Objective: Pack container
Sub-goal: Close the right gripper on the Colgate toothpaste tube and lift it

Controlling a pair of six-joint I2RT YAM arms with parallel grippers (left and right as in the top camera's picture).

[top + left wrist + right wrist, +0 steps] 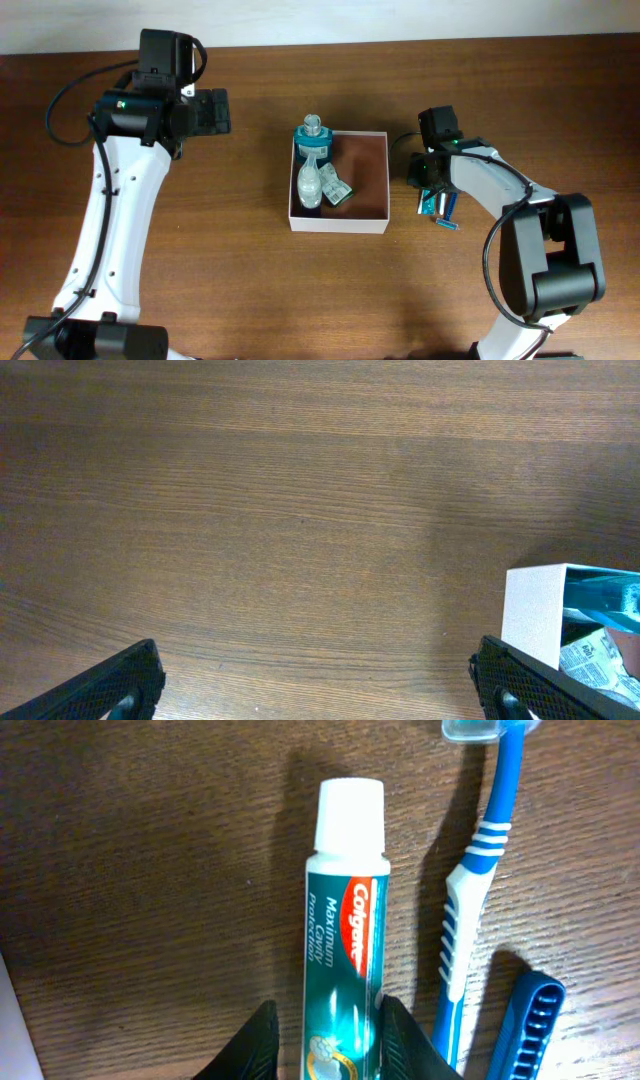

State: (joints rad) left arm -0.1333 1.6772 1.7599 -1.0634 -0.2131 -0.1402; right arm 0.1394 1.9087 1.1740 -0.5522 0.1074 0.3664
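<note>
The container [338, 226], a square white-walled box with a reddish-brown inside, sits mid-table; one white corner shows in the left wrist view [528, 610]. It holds a teal-collared bottle [312, 140], a clear bottle [310, 185] and a green packet [338, 191]. My right gripper [432, 188] is to the right of the box. In the right wrist view its fingers [332, 1015] straddle a Colgate toothpaste tube [345, 920] lying on the table, with a small gap on the left side. My left gripper [214, 110] [315, 680] is wide open and empty, left of the box.
A blue-and-white toothbrush [470, 890] and a blue ribbed item [530, 1020] lie just right of the tube; they show in the overhead view [445, 210]. Bare wooden table [300, 510] lies under the left gripper.
</note>
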